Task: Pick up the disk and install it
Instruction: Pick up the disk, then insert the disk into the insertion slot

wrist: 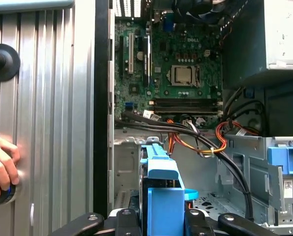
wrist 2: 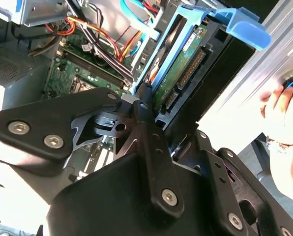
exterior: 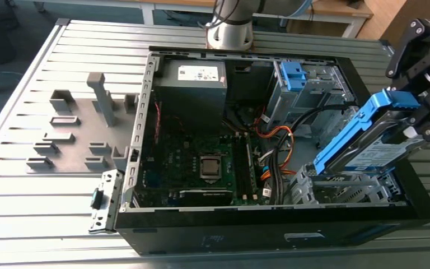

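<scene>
The open computer case (exterior: 200, 227) sits on the bench (exterior: 51, 185) below the pincer (exterior: 415, 131), which clamps the disk (exterior: 364, 137), tilted, just above the drive cage (exterior: 342, 188). The second wrist view bares the disk's green circuit board (wrist 2: 183, 59); the first wrist view, a person's hand (wrist: 1, 164) nearby.

the exterior view stands off the arm, high and to one side, looking down at the whole open computer case (exterior: 237, 235) on the slatted table (exterior: 51, 61). both wrist views sit right behind the gripper (wrist 2: 154, 110) (wrist: 161, 219), close, looking along the disk (wrist 2: 181, 64) (wrist: 159, 167) into the case; all three views share the motherboard (exterior: 200, 157) (wrist 2: 73, 73) (wrist: 176, 73)
</scene>
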Robot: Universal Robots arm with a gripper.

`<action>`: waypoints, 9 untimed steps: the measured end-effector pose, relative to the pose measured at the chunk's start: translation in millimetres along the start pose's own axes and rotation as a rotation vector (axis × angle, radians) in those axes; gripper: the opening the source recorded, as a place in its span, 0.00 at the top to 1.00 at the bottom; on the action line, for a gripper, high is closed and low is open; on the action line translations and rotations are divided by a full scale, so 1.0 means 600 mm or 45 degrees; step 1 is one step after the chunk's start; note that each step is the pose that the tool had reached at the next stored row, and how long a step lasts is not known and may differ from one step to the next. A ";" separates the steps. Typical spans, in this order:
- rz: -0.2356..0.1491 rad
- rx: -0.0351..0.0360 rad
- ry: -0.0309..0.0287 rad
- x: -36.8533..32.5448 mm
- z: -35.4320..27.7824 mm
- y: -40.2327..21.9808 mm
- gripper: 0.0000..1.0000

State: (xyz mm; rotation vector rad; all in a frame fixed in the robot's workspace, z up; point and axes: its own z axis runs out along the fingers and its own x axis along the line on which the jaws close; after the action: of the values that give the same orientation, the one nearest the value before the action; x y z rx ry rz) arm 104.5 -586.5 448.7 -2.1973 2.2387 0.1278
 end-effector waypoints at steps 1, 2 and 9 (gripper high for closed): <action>0.000 0.0000 0.0002 0.000 0.000 -0.001 0.64; 0.000 0.0000 0.0003 0.000 0.000 -0.001 0.64; 0.000 0.0000 0.0004 0.000 0.000 -0.002 0.64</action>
State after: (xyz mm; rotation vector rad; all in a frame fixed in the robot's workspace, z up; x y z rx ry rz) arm 105.7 -586.5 448.5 -2.1974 2.2388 0.1275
